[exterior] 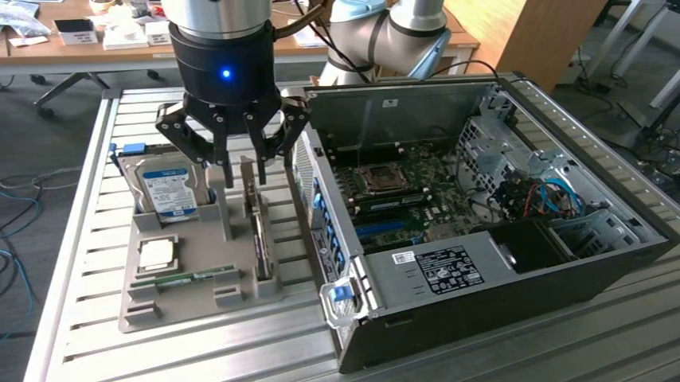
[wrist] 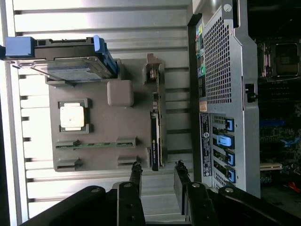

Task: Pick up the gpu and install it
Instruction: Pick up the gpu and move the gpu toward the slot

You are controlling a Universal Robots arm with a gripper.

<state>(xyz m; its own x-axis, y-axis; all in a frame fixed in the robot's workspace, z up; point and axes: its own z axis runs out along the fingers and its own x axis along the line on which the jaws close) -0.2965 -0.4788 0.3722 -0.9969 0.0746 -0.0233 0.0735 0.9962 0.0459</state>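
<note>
Noted flat green circuit-board gpu [wrist: 155, 136] with black cooler, standing on edge in grey plastic holder [wrist: 96, 117] on slatted metal table [wrist: 94, 23], just beside open black computer case [exterior: 552, 278]. Found black fingered tool [wrist: 157, 170] open and empty, poised above card's top edge. Judged light, rigid, fragile; best pinched across flat faces at bare board, clear of cooler.

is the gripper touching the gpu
Apart. In the wrist view the gripper is open and straddles the end of the gpu, with a visible gap on each side.
</note>
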